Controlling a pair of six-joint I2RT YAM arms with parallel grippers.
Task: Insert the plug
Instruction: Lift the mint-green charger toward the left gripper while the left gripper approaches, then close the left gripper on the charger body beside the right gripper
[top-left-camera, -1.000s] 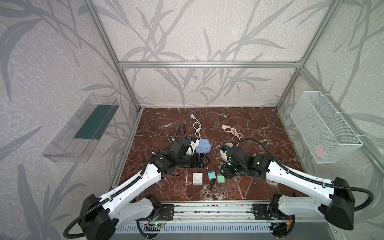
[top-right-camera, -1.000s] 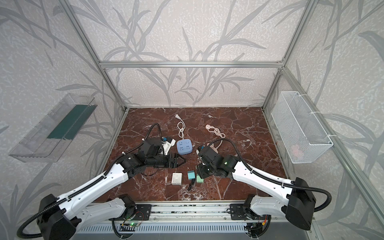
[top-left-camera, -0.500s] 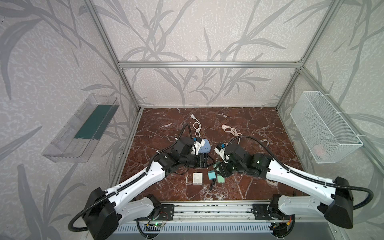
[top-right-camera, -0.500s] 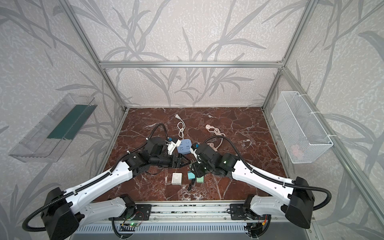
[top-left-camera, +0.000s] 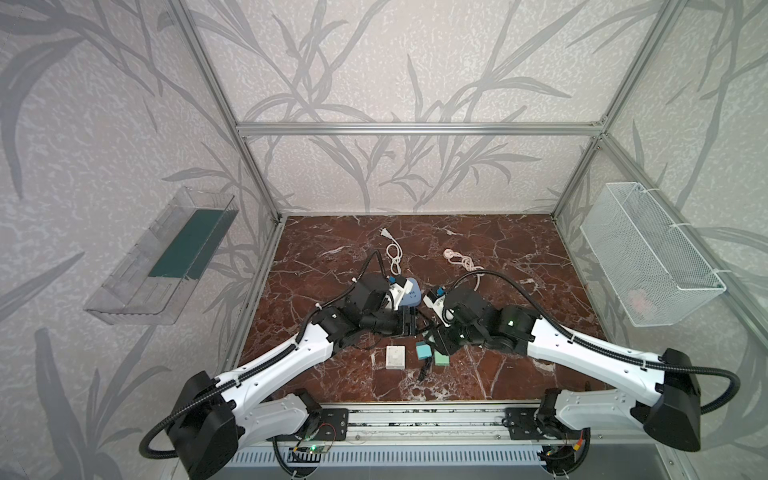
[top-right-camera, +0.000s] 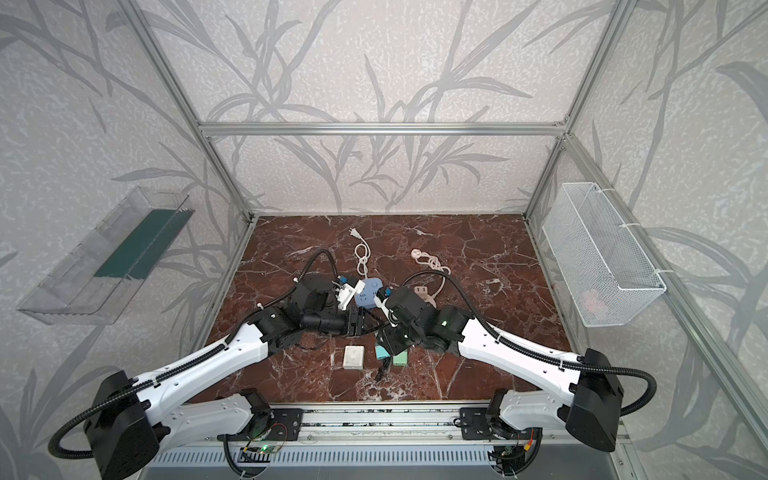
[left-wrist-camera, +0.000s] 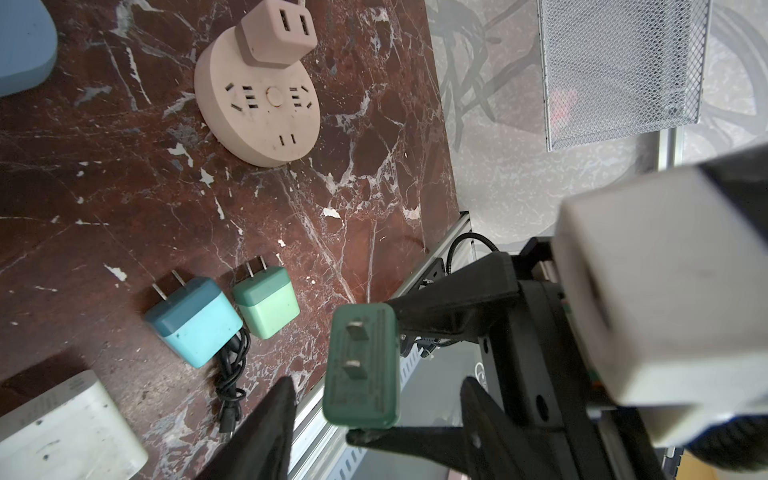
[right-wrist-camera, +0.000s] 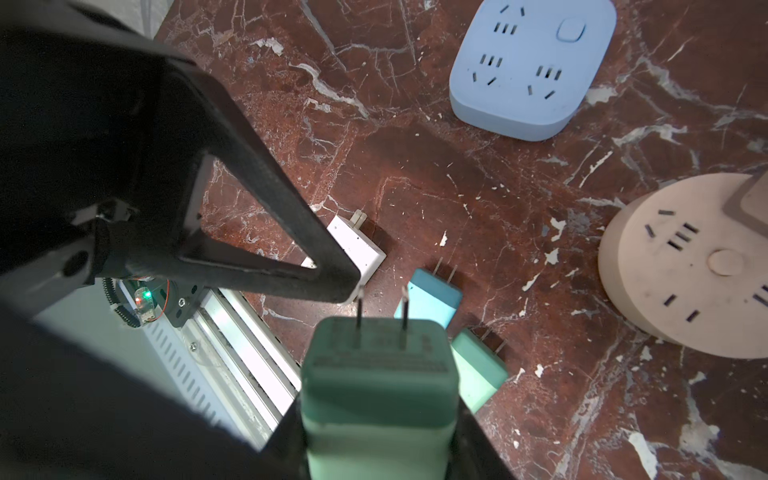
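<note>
my right hand (right-wrist-camera: 379, 419) pinched the dark green plug (right-wrist-camera: 378, 374) by its body, clear of the worktop (right-wrist-camera: 415, 174), with the prongs pointing outward so they were free. my left hand (left-wrist-camera: 376, 390) was spread, a finger on each side of the plug and apparently not touching it. i judged it was placed to take the plug for a better grip. the blue socket block (right-wrist-camera: 532, 66) and the round pink socket block (left-wrist-camera: 257, 104) lay near, slots facing up.

Polished red-brown marble-look tabletop (top-left-camera: 519, 249), white-veined – matt green plastic plug (left-wrist-camera: 361, 370), its prongs (left-wrist-camera: 357, 332) bare metal – white wire-mesh basket (top-left-camera: 648, 257) at right of frame
</note>
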